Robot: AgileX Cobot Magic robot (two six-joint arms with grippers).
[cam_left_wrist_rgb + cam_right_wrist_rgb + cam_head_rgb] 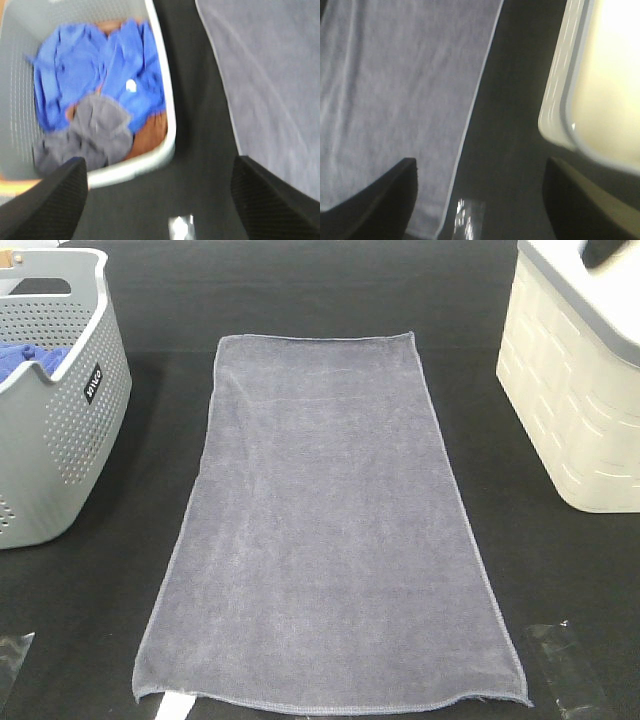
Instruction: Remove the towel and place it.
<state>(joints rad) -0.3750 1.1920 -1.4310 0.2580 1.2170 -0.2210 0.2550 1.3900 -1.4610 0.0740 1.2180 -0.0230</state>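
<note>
The slate-grey towel (325, 530) lies spread flat on the black table, its long side running from front to back. It also shows in the left wrist view (270, 75) and in the right wrist view (395, 90). My left gripper (160, 200) is open and empty above the black table, between the grey basket and the towel's left edge. My right gripper (480, 205) is open and empty above the table, between the towel's right edge and the cream bin. Only a tip of my right gripper shows in the exterior view.
A grey perforated basket (60, 440) stands at the left and holds a bright blue cloth (100, 65), a crumpled grey cloth (95, 130) and something brown. A cream woven-look bin (575, 390) stands at the right. Clear tape marks (570, 670) lie near the front edge.
</note>
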